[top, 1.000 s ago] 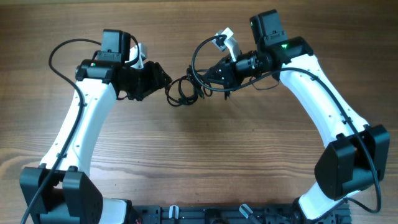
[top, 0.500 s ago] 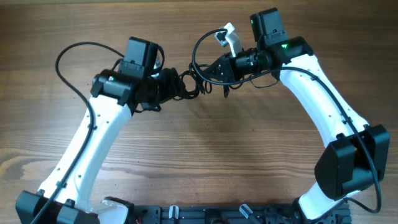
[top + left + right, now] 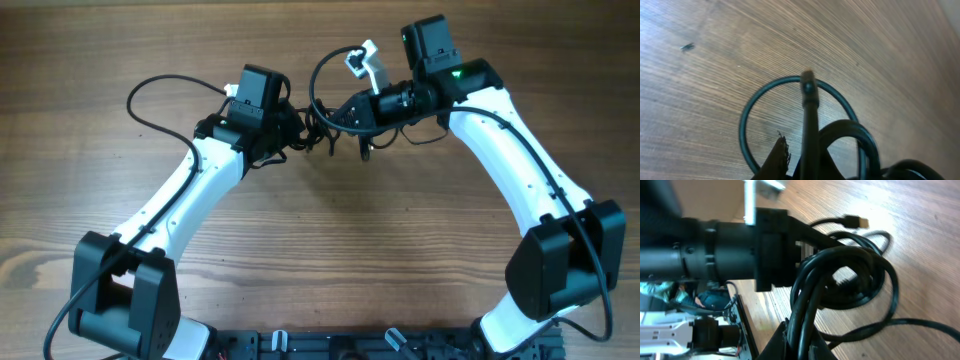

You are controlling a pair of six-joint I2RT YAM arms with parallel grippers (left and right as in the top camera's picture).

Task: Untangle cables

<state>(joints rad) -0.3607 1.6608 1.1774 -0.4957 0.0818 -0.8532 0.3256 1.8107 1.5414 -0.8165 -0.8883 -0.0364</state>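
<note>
Cables [image 3: 317, 131] bunched between both grippers. Left gripper [image 3: 298, 136] clamped on clump's left edge, right gripper [image 3: 337, 118] clamped on its right. Only left wrist shows plug tip [image 3: 807, 87] upright; only right wrist shows stacked coils.

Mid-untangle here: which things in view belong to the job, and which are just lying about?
Job: cables; left gripper and right gripper, the jaws of both shut on the cables.
Not the job: table; dark speck on the wood.
</note>
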